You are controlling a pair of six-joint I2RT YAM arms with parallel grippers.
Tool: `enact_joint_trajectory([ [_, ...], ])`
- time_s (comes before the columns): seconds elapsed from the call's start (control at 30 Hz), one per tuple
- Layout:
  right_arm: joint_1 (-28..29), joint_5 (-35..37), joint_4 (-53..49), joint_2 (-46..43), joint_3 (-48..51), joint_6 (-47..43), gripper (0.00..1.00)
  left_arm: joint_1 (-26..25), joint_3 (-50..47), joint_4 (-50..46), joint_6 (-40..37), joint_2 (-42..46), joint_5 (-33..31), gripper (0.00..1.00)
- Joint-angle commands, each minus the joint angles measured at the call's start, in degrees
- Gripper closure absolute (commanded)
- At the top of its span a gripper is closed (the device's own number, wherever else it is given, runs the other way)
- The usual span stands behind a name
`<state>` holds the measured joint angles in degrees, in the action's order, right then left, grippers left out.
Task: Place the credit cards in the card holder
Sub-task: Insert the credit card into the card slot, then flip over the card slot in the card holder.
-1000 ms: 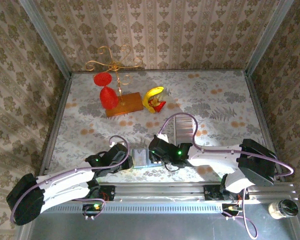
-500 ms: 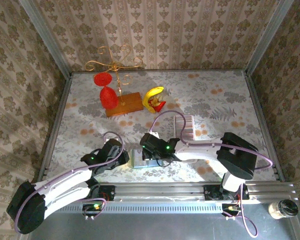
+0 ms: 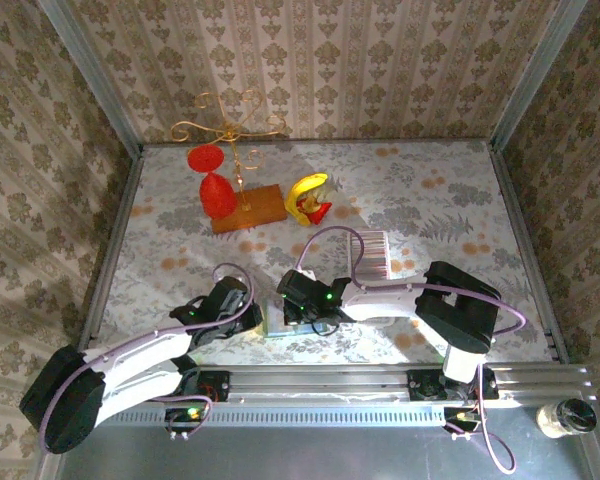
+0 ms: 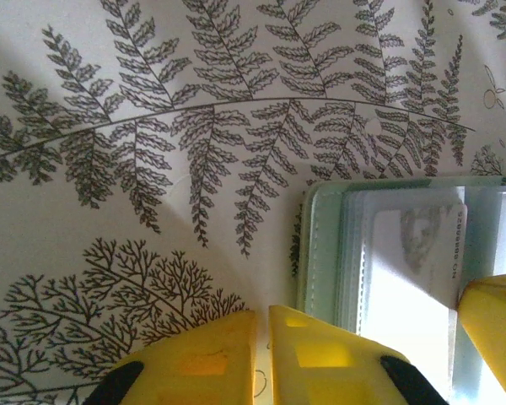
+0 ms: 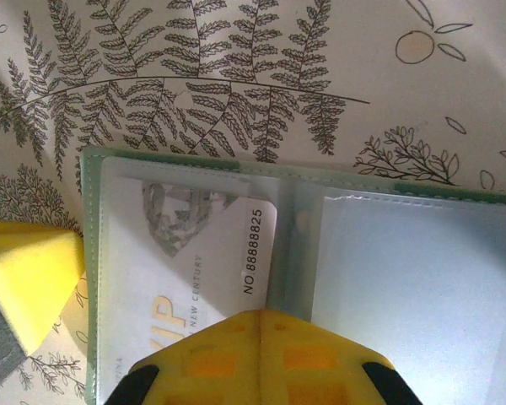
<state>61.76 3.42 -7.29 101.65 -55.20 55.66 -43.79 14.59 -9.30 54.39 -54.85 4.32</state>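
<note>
The card holder (image 3: 276, 314) lies open on the fern-print table near the front edge, pale green with a bluish-grey inside (image 5: 405, 270). A white card printed "NO 88888825" (image 5: 194, 253) sits in its left sleeve. My right gripper (image 5: 260, 316) is shut, its yellow tips pressed on the holder at the fold beside that card. My left gripper (image 4: 261, 316) is shut, with just a thin slit between its yellow tips and nothing in them. It rests on the table by the holder's left edge (image 4: 320, 253). The credit cards (image 3: 372, 254), a ribbed silvery strip, lie behind the right arm.
A gold wire stand with red ornaments on a wooden base (image 3: 242, 205) and a yellow banana-shaped toy (image 3: 308, 195) stand at the back. A small jar (image 3: 565, 417) sits off the table at the front right. Wallpapered walls edge the table.
My right arm has swung left over the holder and its gripper has closed. The left gripper has narrowed beside the holder. More of the card strip now shows.
</note>
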Motion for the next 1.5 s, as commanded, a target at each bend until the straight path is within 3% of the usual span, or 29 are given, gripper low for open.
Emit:
enact_joint_trajectory([
  [0.0,0.4,-1.3,0.4,1.3,-1.7,0.7,1.0,-0.7,-1.0,3.3,-0.1,-1.5,1.7,0.88],
  [0.2,0.4,-3.2,3.7,1.1,-1.2,2.2,1.0,-2.0,-0.6,2.6,-0.4,-3.1,0.7,0.89],
  [0.37,1.4,1.4,0.5,-5.1,0.8,2.7,0.95,-2.0,-1.6,1.9,-0.4,-1.5,-0.3,0.88],
  [0.53,4.1,8.6,-8.7,-11.8,3.7,5.5,0.78,-2.4,-1.7,1.8,-0.3,-1.0,-0.3,0.88],
  [0.63,4.9,9.7,-8.6,-13.8,7.3,8.3,0.69,-2.8,-1.5,1.7,0.0,-1.1,-0.5,0.88],
  [0.73,5.0,9.5,-8.0,-13.1,8.7,9.0,0.64,-3.5,-1.6,1.7,0.2,-1.0,-0.8,0.88],
  [1.2,5.5,9.5,-10.2,-6.7,5.9,9.1,0.58,-4.6,-2.5,1.9,0.8,-1.1,-1.5,0.88],
  [1.47,5.5,7.1,-4.0,-5.2,5.2,9.8,0.53,-5.0,-2.6,2.2,0.8,-1.3,-1.8,0.89],
])
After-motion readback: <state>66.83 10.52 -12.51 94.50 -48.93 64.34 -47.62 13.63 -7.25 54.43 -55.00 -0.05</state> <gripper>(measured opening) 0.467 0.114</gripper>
